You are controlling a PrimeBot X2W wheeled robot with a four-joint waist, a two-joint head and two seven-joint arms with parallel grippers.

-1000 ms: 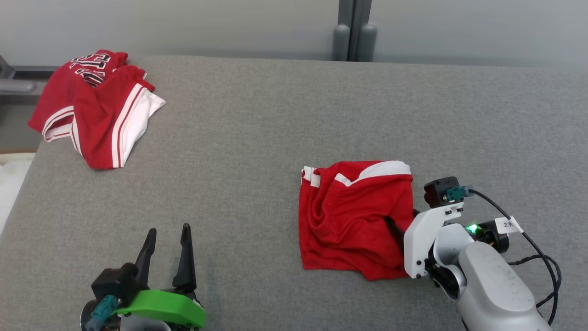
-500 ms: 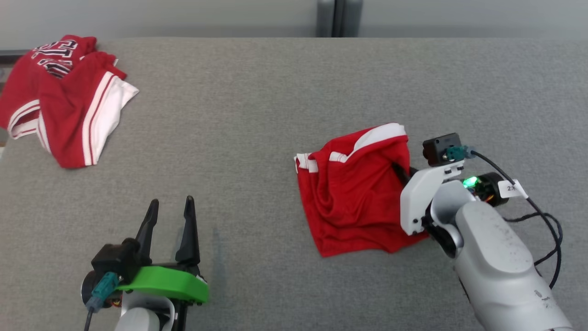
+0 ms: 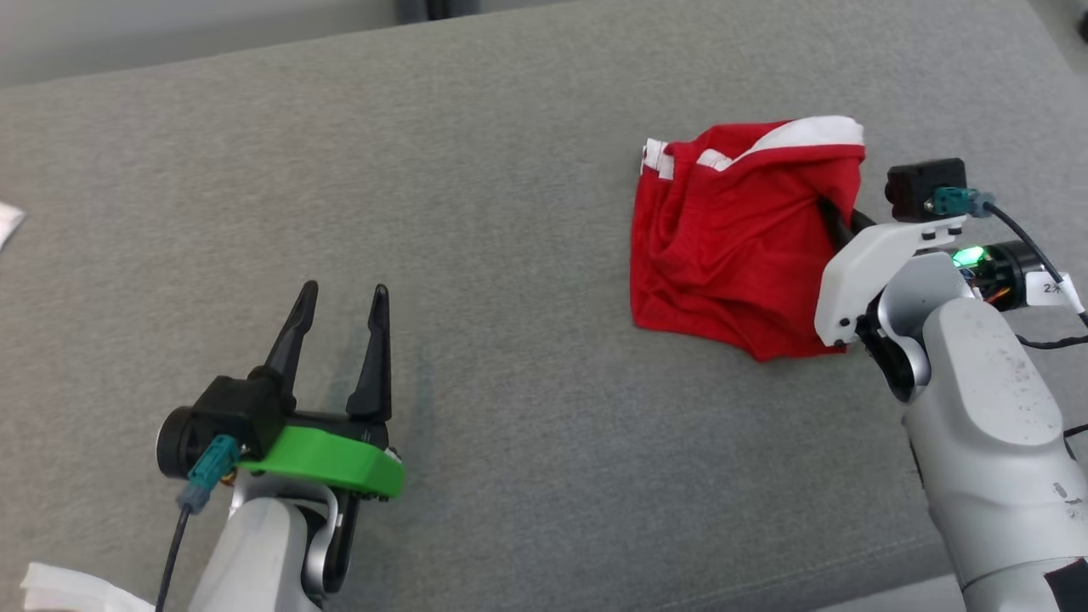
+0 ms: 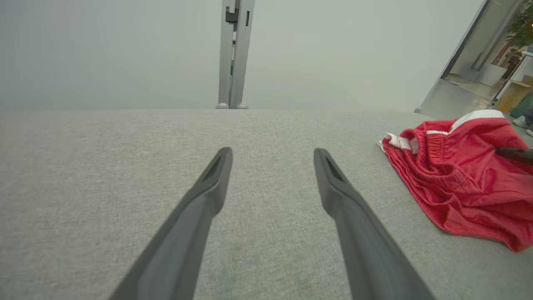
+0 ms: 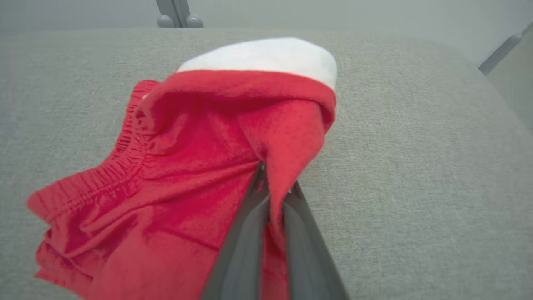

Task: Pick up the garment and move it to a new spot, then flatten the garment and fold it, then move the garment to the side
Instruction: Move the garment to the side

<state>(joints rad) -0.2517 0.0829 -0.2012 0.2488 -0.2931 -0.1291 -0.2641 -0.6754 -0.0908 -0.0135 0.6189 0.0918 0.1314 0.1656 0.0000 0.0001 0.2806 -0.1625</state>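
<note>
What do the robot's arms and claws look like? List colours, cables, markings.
Both arms are pale grey; each claw has two tapering dark fingers. The left claw wears a green bracket, the right claw a white bracket. Both carry teal plugs with black cables; the right adds a green light and white tag.

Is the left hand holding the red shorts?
No, the left hand is open over the grey padded surface, well apart from the red shorts.

Grey fabric-covered surface (image 3: 510,255) spanning the frame, crumpled red shorts (image 3: 731,246) with white trim lying on it at upper right, white scrap (image 3: 7,225) at left edge
</note>
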